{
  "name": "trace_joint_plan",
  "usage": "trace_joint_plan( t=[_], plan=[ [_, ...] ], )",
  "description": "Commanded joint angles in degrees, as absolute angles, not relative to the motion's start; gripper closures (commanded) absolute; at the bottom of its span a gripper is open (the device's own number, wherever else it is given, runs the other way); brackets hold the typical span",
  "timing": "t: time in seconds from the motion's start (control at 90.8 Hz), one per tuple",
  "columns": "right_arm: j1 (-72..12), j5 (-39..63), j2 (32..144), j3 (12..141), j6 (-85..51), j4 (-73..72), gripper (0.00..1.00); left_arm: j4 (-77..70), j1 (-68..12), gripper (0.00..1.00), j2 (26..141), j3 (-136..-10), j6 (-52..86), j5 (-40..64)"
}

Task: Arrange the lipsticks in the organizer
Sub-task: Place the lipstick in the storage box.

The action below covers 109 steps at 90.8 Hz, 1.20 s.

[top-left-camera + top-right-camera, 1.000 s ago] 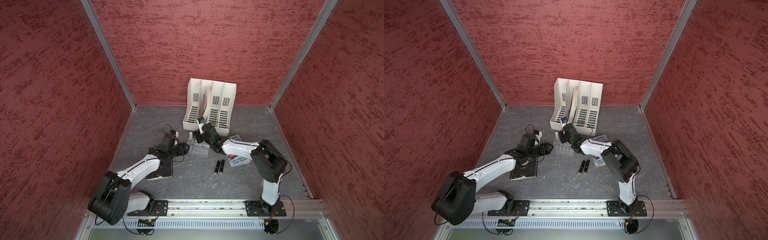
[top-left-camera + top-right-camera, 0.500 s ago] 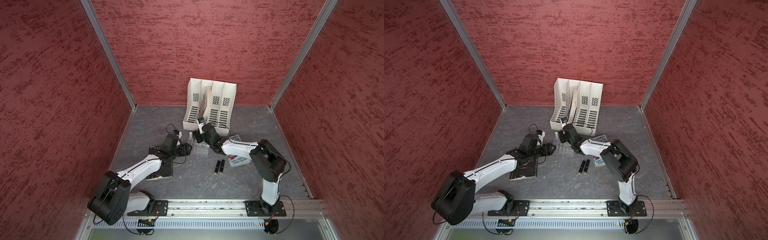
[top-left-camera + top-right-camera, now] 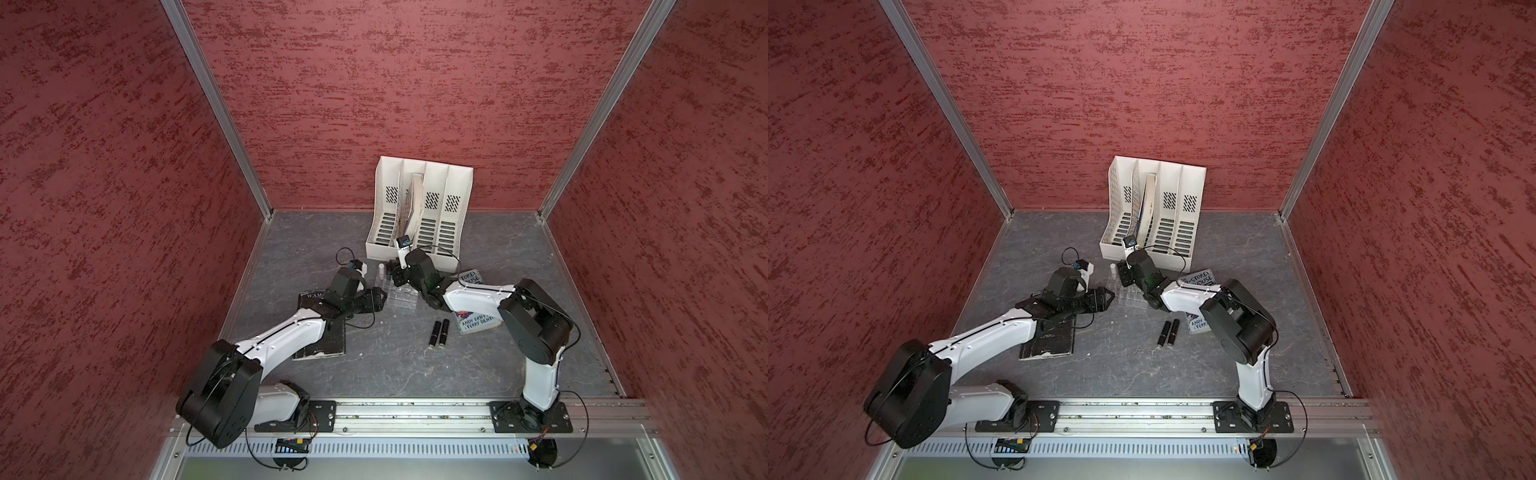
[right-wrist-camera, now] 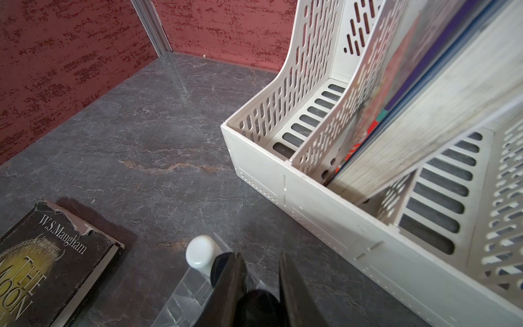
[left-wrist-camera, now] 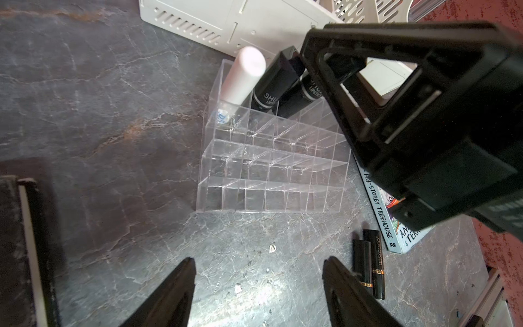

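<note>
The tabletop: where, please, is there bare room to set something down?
Bare between the worn dark book and the two black lipstick tubes, down to the metal rail. Crowded around the clear acrylic organizer by the white file rack.

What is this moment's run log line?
left claw: open, empty | right claw: shut on black lipstick at organizer back row | in cells: white lipstick, black lipstick beside it | on table: two black lipsticks

White rack, dark book (worn).

Organizer before file rack; three lipsticks in its back row, two lipsticks lying nearer me, beside book.
</note>
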<state>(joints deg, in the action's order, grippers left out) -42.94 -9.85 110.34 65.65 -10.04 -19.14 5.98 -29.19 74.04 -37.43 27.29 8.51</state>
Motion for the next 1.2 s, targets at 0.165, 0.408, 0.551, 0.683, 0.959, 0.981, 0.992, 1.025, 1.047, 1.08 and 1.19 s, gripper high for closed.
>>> trace_joint_plan(
  t=[0.165,0.408,0.551,0.683,0.959,0.981,0.992,1.025,1.047,1.08,1.19],
  plan=[
    [-43.74,-16.14,110.89,62.86,-9.07,-21.48,0.89,5.95,-29.70,0.26,74.44,-39.25,26.00,7.43],
    [-44.29,-16.28,111.22,62.87,-9.13,-21.32,0.90,6.46,-29.86,0.27,73.59,-39.05,25.85,6.87],
    [-44.29,-15.74,111.31,62.61,-10.00,-21.20,0.86,6.81,-30.01,0.27,73.22,-38.95,25.88,6.85],
    [-44.34,-15.39,110.47,62.75,-10.89,-20.84,0.69,6.98,-30.15,0.27,73.13,-39.07,25.81,6.77],
    [-44.30,-15.53,106.43,62.55,-12.31,-18.81,0.64,8.19,-30.50,0.27,72.79,-40.04,25.52,6.30],
    [-44.23,-15.48,105.78,62.44,-12.55,-18.33,0.64,8.84,-30.89,0.27,72.51,-40.29,25.14,6.10],
    [-44.18,-15.43,105.31,62.46,-12.65,-17.91,0.64,9.17,-31.14,0.27,72.34,-40.45,24.88,5.91],
    [-43.95,-15.22,104.19,62.52,-13.16,-16.80,0.63,10.55,-31.95,0.27,71.88,-41.05,24.09,4.95],
    [-43.73,-15.08,103.26,62.45,-13.53,-15.80,0.63,11.58,-32.66,0.27,71.58,-41.57,23.49,4.18],
    [-43.29,-14.62,101.87,62.05,-14.44,-14.60,0.62,13.24,-33.72,0.26,71.22,-42.43,22.36,3.30],
    [-41.12,-11.98,96.10,59.33,-18.75,-11.07,0.61,19.53,-36.97,0.26,70.65,-45.48,20.48,2.51]
  ],
)
